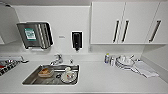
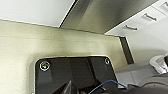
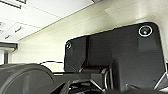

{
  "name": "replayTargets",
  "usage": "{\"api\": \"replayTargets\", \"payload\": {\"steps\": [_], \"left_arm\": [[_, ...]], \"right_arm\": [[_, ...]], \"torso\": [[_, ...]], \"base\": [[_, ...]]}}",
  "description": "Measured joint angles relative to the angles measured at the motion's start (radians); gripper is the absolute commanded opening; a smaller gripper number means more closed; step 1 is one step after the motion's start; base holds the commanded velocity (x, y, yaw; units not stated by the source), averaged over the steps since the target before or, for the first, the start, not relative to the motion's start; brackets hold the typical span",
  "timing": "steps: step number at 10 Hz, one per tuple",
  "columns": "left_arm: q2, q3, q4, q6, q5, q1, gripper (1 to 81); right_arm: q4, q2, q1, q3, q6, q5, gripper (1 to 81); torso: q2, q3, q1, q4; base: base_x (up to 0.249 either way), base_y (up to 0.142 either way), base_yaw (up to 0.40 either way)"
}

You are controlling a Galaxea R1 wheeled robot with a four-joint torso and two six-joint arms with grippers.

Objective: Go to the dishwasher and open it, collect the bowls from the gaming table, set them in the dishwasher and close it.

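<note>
facing the sink and worktop; can't tell my claws' state, so reaching low blind risks bumping cabinet fronts.

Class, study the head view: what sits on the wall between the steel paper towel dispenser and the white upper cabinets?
A black soap dispenser hangs between the paper towel dispenser and the upper cabinets, above the sink, in the head view.

I am seeing my wrist's wide black plate with shiny round fittings at its corners and a thin blue cable.
</note>
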Motion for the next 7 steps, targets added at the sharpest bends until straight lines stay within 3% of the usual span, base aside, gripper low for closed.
{"api": "replayTargets", "payload": {"steps": [3, 7], "left_arm": [[-0.111, 0.103, -0.004, -0.002, -0.015, -0.033, 81.1], [-0.284, 0.316, -0.011, -0.048, 0.007, -0.174, 81.1]], "right_arm": [[0.001, -0.037, 0.025, 0.043, 0.018, 0.001, 81.1], [0.001, -0.029, 0.037, 0.043, 0.020, 0.000, 81.1]], "torso": [[-0.089, -0.015, 0.056, 0.000], [-0.225, -0.017, 0.142, 0.000]], "base": [[0.000, 0.000, 0.000], [0.000, 0.000, 0.000]]}}
